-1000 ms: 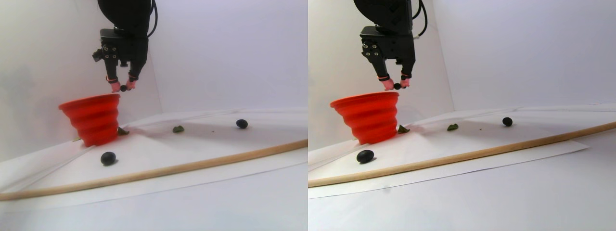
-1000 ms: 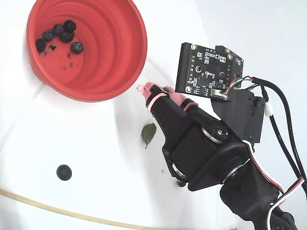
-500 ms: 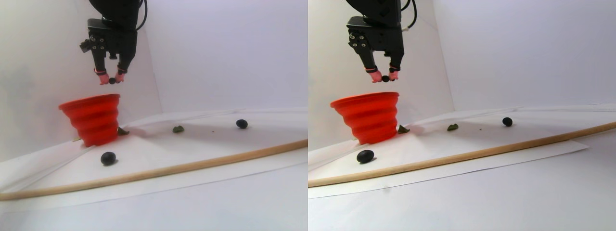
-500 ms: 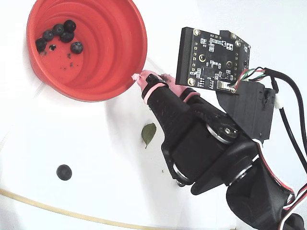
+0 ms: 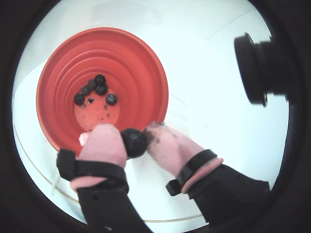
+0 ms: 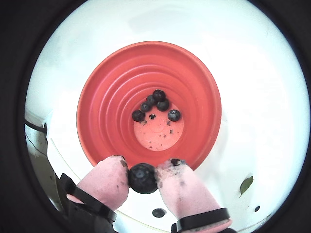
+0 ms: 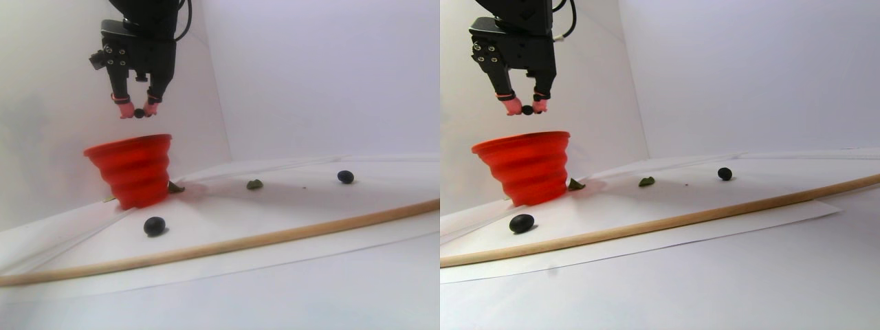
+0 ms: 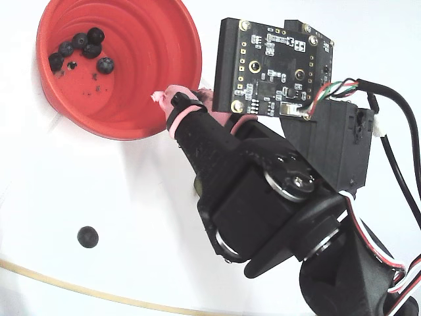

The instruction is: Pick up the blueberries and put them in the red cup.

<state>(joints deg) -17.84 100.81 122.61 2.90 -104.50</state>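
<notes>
- Blueberries, six of them [image 6: 154, 104], sat clustered on the bottom of the red cup [image 6: 109, 97], small, round and matte blue-black, next to a few dark specks.
- One more blueberry [image 5: 133, 141] was pinched between the two pink, rubbery-looking fingers [image 5: 102, 145], closed snug on it, with black bands wrapped round the finger bases.
- The stereo pair view had that held berry [image 7: 139, 113] hanging well above the cup's rim [image 7: 130, 146], roughly over the opening.
- The cup itself looked like soft orange-red plastic, round, with stepped concentric ridges inside and a bellows-like ribbed outer wall tapering toward its base.
- Two loose berries still lay on the white paper covering the table [image 7: 289, 275]: an oval-ish one [image 7: 155, 225] in front of the cup and another [image 7: 346, 177] further off to the right.
- A small flat green leaf [image 7: 255, 184] lay between them, and a long thin wooden dowel [image 7: 275, 237] ran across the paper.
- The fixed view showed a bare black circuit board [image 8: 276, 66] on the arm.
</notes>
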